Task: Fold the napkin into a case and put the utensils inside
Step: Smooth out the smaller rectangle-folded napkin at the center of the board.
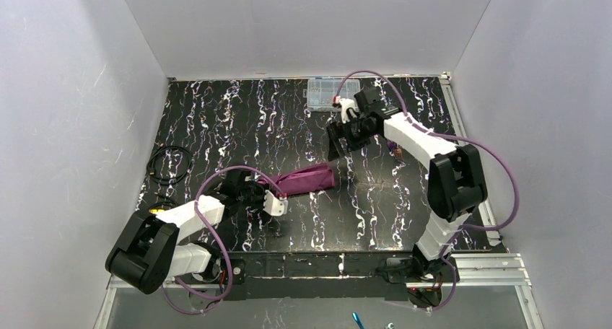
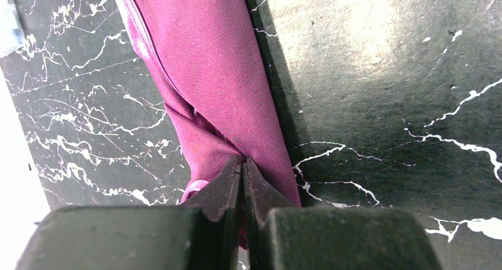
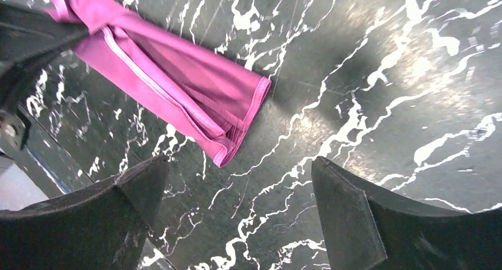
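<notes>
The napkin [image 1: 307,179] lies mid-table, folded into a narrow plum-purple case that runs from lower left to upper right. My left gripper [image 1: 278,200] is shut on its near-left end; in the left wrist view the fingertips pinch a fold of the cloth [image 2: 207,74] at the gripper [image 2: 243,163]. My right gripper [image 1: 338,145] hangs open above the table just past the case's far open end [image 3: 237,128], with nothing between its wide-apart fingers [image 3: 237,181]. A small purple-brown sliver, likely the utensils [image 1: 394,150], shows beside the right forearm and is mostly hidden.
A clear plastic compartment box [image 1: 322,94] stands at the back edge behind the right arm. A coiled black cable [image 1: 169,164] lies at the table's left edge. White walls close in the left, back and right sides.
</notes>
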